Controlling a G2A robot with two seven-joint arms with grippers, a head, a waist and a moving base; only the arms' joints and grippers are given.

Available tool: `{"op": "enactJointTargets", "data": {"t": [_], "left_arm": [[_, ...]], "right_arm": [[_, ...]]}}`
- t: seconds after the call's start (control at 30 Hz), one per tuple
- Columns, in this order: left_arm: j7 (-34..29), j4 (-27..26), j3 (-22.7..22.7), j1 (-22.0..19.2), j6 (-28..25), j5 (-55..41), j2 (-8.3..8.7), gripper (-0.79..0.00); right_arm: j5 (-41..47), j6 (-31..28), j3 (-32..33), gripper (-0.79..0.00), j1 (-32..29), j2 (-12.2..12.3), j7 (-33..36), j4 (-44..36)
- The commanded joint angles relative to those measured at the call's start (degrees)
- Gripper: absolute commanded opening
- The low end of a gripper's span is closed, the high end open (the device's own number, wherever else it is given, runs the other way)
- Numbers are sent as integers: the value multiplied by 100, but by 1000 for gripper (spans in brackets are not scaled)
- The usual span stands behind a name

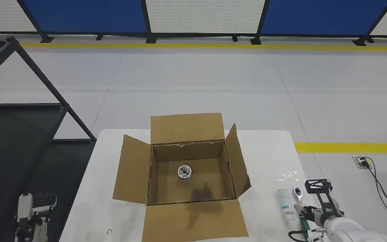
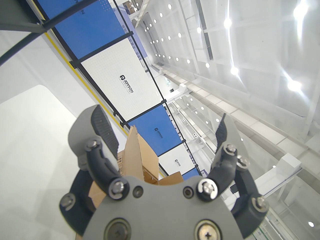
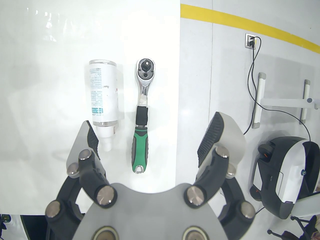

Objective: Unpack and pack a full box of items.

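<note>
At the near left, beyond the left edge of the table, the left gripper (image 2: 162, 123) pointed upward with its ribbed fingers spread wide and nothing between them. To its right stood the white, round-cornered table (image 1: 272, 154). The brown cardboard box (image 1: 184, 128) sat at the middle of the table, all four flaps folded outward. Inside the box, on its floor toward the far wall, lay a small round silvery metal part (image 1: 184, 172). On the right part of the table, near and well apart from the box, a clear cylindrical plastic bottle with a white label (image 3: 103, 93) lay on its side with its neck toward the near edge. Just beside it on the right, parallel and not touching, lay a chrome ratchet wrench with a green-and-black handle (image 3: 142, 116). Its round head pointed to the far side and its handle to the near edge. The right gripper (image 3: 152, 123) hung above the near ends of these two things with its jaws fully apart and empty. One finger was over the bottle's neck and the other was out past the table's right edge, above the floor. Farther right on the grey floor, a yellow painted stripe (image 3: 250, 23) ran past a wall-type socket with a black cable (image 3: 251, 41) plugged in.
</note>
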Motion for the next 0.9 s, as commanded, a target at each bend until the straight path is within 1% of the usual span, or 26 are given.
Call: {"op": "enactJointTargets", "data": {"t": [0.0, 0.23, 0.4, 0.43, 0.47, 0.5, 0.53, 0.6, 0.67, 0.8, 0.87], "left_arm": [[0, 0, 0, 0, 0, 0, 0, 0], [0, 0, 0, 0, 0, 0, 0, 0], [0, 0, 0, 0, 0, 0, 0, 0], [0, 0, 0, 0, 0, 0, 0, 0], [0, 0, 0, 0, 0, 0, 0, 0], [0, 0, 0, 0, 0, 0, 0, 0], [0, 0, 0, 0, 0, 0, 0, 0], [0, 0, 0, 0, 0, 0, 0, 0], [0, 0, 0, 0, 0, 0, 0, 0], [0, 0, 0, 0, 0, 0, 0, 0], [0, 0, 0, 0, 0, 0, 0, 0]], "right_arm": [[42, -29, -2, 0, 56, 8, 47, 97], [27, -51, -135, 0, 239, 30, 169, 429], [51, 38, -154, 0, 340, 41, 163, 648], [46, 78, -148, -43, 367, 44, 164, 709], [31, 96, -160, -108, 394, 46, 162, 768], [19, 106, -176, -191, 420, 49, 155, 822], [-2, 140, -184, -225, 444, 51, 149, 878], [-19, 169, -218, -234, 483, 54, 138, 960], [-66, 244, -255, -212, 511, 55, 130, 1024], [-102, 360, -348, -289, 555, 52, 102, 1156], [-103, 387, -383, -299, 567, 53, 102, 1196]]}}
